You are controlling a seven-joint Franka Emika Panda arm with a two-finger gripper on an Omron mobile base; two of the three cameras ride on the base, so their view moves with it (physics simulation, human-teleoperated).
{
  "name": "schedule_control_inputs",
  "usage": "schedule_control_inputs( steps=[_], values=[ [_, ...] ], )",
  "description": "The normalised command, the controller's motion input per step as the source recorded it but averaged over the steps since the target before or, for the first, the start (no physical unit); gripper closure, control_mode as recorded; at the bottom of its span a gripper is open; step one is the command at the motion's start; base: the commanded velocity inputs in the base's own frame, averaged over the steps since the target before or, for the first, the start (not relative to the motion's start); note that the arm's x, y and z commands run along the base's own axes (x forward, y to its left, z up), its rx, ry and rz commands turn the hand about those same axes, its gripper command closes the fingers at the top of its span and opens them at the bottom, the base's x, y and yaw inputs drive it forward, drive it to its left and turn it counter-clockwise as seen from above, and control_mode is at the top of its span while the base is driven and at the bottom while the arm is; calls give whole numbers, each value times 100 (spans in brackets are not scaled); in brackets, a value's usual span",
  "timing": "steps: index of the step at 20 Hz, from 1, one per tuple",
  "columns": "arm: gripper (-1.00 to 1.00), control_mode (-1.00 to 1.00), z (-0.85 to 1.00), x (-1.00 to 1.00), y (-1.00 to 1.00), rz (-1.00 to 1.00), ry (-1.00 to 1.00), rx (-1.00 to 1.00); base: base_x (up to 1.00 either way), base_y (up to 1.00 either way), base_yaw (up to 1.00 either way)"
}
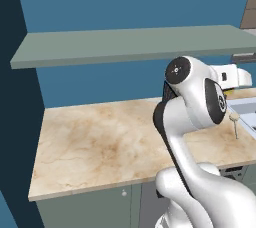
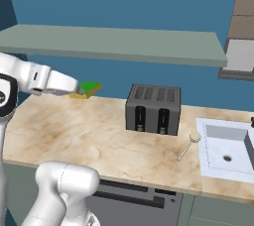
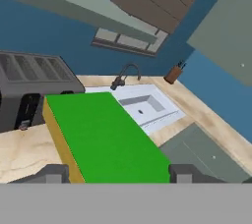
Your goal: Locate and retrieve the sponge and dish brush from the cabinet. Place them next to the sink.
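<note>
In the hand view the sponge [image 3: 106, 137] lies between the two dark fingertips [image 3: 51, 174], its green top facing the camera and its yellow-orange layer showing along one edge; the jaws stand spread to the sponge's width and pinch it by its sides, though the near end of the sponge and the contact itself are cut off at the bottom of the view. In the right base view the sponge [image 2: 88, 89] sits at the tip of the white forearm, above the bench [image 2: 84, 136] and in front of the blue wall, and the gripper [image 2: 78, 91] stands out plainly from the wrist. The dish brush [image 2: 190, 143] lies on the bench between the black toaster [image 2: 153, 108] and the sink [image 2: 225, 143], its round head near the toaster's corner and the handle pointing toward the front edge. In the left base view the arm covers most of the right side; the dish brush [image 1: 234, 119] peeks out just past the elbow, with the sink [image 1: 245, 108] cut off by the frame. The cabinet [image 2: 114, 42] shelf runs above the bench.
</note>
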Motion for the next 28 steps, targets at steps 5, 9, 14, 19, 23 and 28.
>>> schedule_control_inputs(
  steps=[5, 9, 14, 19, 23, 28],
  values=[
    [100, -100, -32, 5, -69, -14, 6, 3, 0, 0, 0],
    [100, -100, -26, 2, -53, -9, 2, 3, 0, 0, 0],
    [100, -100, -49, 15, -66, -10, 3, 11, 0, 0, 0],
    [100, -100, -72, 26, -46, 0, -6, 6, 0, 0, 0],
    [100, -100, -67, 33, -37, 0, -9, 0, 0, 0, 0],
    [100, -100, -53, 34, -29, 0, -14, 0, 0, 0, 0]
  ],
)
